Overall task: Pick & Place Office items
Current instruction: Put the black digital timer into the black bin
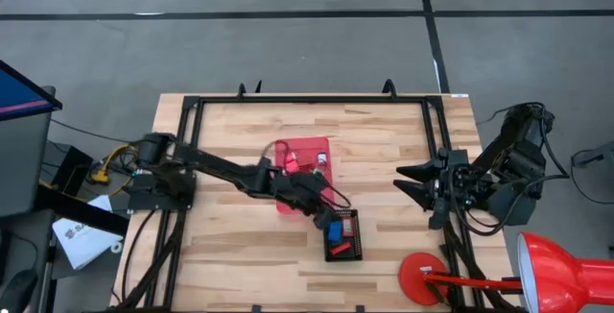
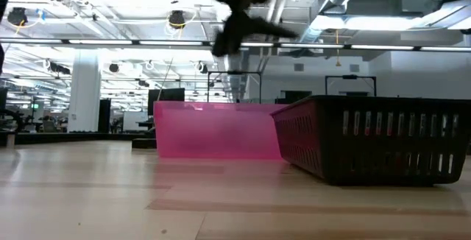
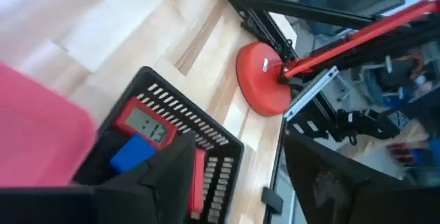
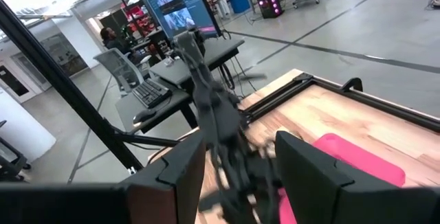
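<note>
Red (image 3: 146, 123) and blue (image 3: 132, 153) office items lie in black tray (image 1: 357, 241).

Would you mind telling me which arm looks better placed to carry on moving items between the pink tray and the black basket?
Left, probably: the left gripper hovers between the pink tray and black basket, fingers open, while the right gripper waits open near the table's right edge.
</note>
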Controlling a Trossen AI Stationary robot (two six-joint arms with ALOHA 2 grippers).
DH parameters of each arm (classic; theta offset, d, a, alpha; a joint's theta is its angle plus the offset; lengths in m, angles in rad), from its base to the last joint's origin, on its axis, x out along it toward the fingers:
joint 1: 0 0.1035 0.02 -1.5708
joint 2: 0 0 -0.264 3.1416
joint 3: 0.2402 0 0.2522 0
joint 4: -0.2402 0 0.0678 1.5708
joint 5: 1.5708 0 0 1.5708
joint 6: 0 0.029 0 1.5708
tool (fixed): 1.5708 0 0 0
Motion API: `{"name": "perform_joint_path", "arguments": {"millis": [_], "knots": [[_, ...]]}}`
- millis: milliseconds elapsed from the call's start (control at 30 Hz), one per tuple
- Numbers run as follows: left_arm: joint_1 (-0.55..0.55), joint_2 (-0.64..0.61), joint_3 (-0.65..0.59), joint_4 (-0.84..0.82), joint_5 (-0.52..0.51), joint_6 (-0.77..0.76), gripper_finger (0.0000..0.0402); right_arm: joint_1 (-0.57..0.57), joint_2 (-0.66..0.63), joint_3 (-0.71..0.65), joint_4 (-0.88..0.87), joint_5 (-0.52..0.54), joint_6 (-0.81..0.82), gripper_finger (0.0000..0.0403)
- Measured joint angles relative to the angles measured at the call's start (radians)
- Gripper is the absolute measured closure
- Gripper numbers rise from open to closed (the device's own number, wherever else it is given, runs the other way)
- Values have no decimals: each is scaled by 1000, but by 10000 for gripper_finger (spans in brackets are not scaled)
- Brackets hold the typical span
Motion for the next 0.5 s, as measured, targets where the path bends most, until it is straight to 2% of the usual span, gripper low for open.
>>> {"name": "perform_joint_path", "arguments": {"millis": [100,233,367,500], "knots": [[10,-101,3,-229,-31,55,180,0,0,0,1,5,0,233],[13,-243,1,-646,-157,70,183,0,0,0,2,14,0,233],[-1,-349,-1,-1034,-324,-30,193,0,0,0,1,37,-2,233],[-2,-385,-23,-1221,-426,-152,196,0,0,0,14,56,-24,233]]}}
